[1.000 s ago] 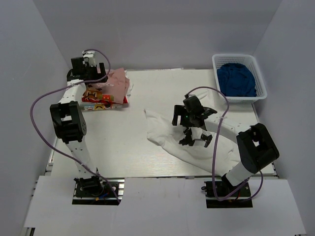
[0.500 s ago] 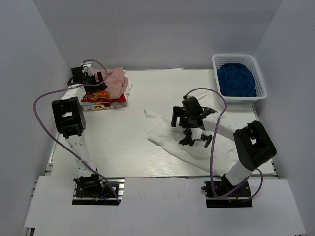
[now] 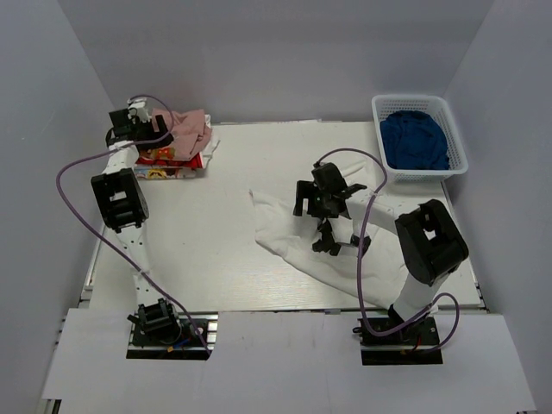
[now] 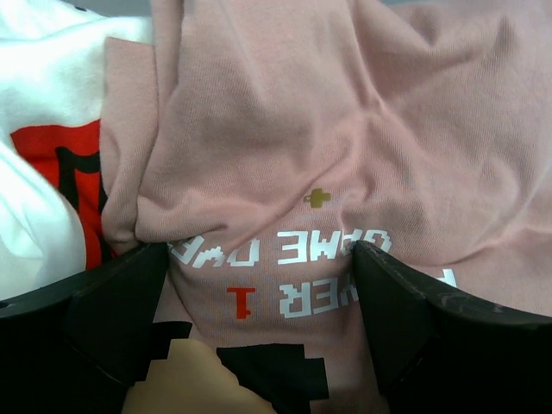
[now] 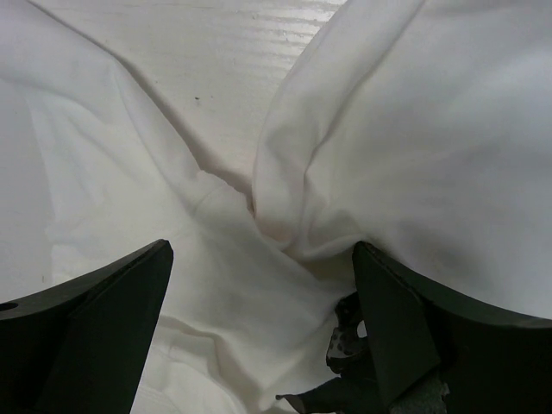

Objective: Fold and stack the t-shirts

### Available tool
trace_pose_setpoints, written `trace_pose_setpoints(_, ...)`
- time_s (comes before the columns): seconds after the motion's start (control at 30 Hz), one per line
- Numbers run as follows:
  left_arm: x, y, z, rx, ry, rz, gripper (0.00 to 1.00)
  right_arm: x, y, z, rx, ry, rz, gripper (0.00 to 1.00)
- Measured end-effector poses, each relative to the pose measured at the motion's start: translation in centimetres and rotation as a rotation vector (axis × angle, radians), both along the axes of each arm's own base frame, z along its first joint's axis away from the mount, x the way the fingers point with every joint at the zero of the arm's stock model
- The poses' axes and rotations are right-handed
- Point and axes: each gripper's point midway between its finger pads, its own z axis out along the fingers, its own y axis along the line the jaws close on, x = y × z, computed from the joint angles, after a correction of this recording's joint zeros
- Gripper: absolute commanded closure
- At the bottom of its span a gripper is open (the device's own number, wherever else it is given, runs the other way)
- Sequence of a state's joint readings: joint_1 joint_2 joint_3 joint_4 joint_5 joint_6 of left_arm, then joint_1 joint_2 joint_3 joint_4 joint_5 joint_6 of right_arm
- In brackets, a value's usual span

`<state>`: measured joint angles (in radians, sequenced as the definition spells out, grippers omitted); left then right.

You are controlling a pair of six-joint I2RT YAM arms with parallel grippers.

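Lettering [image 4: 293, 250] on pink t-shirt [image 4: 345, 112], L-wrist view only; white t-shirt [image 3: 285, 233], diagonal far-left to near-right across desk [image 3: 207, 250]; L gripper [image 4: 259, 285], R gripper [image 5: 263, 285] both released.

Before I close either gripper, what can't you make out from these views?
- Top view: the right arm hides the middle of the white t-shirt; only some black print shows.
- Left wrist view: the pink t-shirt fills the frame, so the red-print shirt beneath shows only an edge.
- Top view: the blue cloth in the basket is too bunched to identify.
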<state>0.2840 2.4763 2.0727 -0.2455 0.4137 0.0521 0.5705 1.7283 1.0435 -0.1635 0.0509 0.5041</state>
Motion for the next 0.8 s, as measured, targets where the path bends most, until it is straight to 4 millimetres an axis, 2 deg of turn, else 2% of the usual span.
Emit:
trace_pose_setpoints(0.13, 2.0, 1.5, 0.0, 0.007, -0.031, 0.014, 0.01, 0.7, 0.5, -0.1, 0.001, 0.001, 0.001, 0.09)
trace_pose_setpoints(0.5, 2.6, 2.0, 0.5, -0.049, -0.057, 0.110, 0.01, 0.9, 0.8, 0.1, -0.005, 0.002, 0.029, 0.09)
trace_pose_setpoints(0.7, 2.2, 2.0, 2.2, -0.102, -0.047, 0.169, 0.01, 0.6, 1.4, 1.0, 0.008, -0.022, 0.117, 0.09)
trace_pose_setpoints(0.8, 1.5, 1.9, 4.8, -0.117, -0.045, 0.191, 0.01, 0.5, 1.8, 3.0, 0.020, -0.076, 0.178, 0.09)
